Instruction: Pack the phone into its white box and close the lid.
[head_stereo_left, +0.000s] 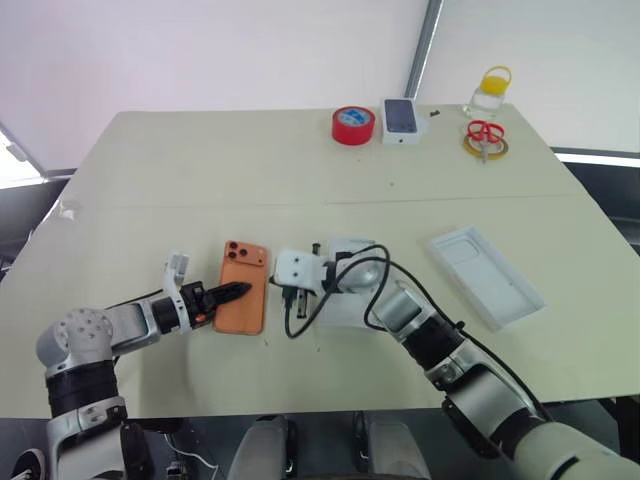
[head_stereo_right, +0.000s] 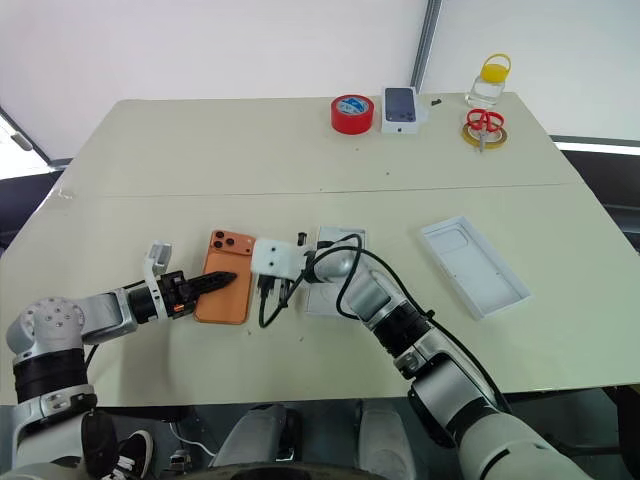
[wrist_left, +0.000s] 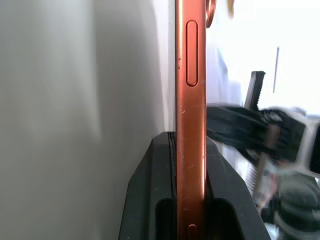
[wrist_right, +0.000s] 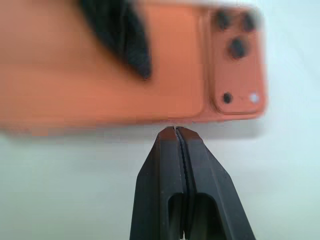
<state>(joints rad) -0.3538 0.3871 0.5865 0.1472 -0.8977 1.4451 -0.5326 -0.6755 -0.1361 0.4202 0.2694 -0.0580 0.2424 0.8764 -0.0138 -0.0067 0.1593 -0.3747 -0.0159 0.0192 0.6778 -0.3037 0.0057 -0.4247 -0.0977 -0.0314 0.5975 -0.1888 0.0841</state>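
The left gripper is clamped on the phone: in the left wrist view the orange edge is seen pinched between the two black fingers, with the side button facing the camera. The phone is held near the front of the table, back upward, with its three dark lenses at the far corner. The right gripper is seen pressed together with nothing between its fingers, its tips just beside the phone's long edge near the lens cluster. In the head views the right wrist camera housing is found just to the right of the phone, and the white box is partly covered by the right arm directly beyond it. The lid is laid open side up, well apart to the right. At the far edge of the table a red tape roll, a small printed box, a bottle with a yellow cap and red-handled scissors are set
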